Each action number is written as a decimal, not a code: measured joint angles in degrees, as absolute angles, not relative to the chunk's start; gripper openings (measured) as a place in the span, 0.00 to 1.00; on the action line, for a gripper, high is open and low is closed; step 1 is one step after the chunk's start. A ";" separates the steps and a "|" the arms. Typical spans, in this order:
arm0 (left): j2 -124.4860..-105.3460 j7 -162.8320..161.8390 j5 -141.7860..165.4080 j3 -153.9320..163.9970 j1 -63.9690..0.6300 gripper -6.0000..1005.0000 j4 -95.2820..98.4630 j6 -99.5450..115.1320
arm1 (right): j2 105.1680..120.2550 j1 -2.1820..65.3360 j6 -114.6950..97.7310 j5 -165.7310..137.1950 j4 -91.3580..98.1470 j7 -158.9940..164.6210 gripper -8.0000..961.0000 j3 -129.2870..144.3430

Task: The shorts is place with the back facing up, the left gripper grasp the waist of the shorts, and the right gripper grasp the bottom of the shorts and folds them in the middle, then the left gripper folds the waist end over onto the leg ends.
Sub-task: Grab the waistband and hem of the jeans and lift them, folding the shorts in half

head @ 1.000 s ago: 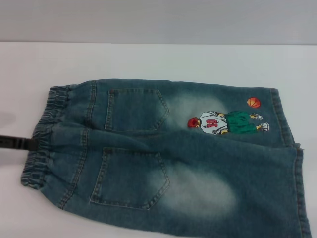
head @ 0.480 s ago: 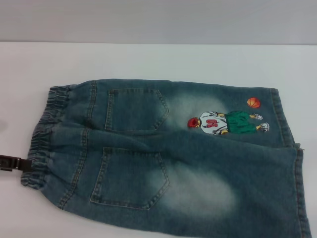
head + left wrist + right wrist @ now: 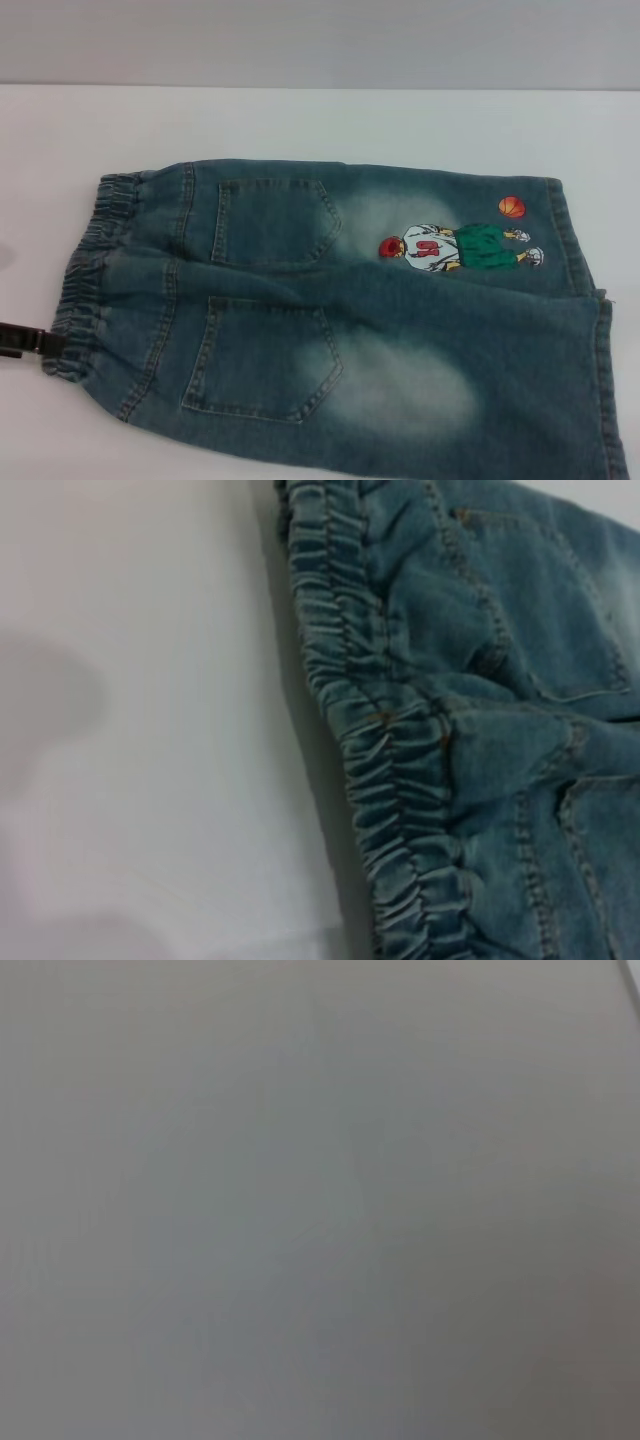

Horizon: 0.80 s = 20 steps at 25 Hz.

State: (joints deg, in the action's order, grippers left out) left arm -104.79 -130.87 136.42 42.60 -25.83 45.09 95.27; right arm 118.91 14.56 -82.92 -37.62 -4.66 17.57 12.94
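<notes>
none of the folds is done yet: you have the faded blue-green denim shorts (image 3: 340, 310) lying flat, back up, across the middle and lower right of the head view on the white table (image 3: 320, 125). the black left gripper (image 3: 30, 340) shows only as a tip at the left edge, touching the ruffled elastic waist (image 3: 385, 770); you cannot tell its jaw width. the right gripper is out of sight, and the lower leg hem is cut off.
</notes>
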 joint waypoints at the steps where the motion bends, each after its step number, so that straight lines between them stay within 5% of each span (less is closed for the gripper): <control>1: -104.95 -130.88 136.79 42.57 -26.01 0.72 45.04 94.98 | 118.91 14.55 -82.90 -37.62 -4.66 17.57 0.58 12.93; 20: -105.26 -132.25 138.63 43.13 -27.05 0.71 44.67 93.85 | 118.82 14.41 -82.78 -37.62 -4.39 17.57 0.58 13.18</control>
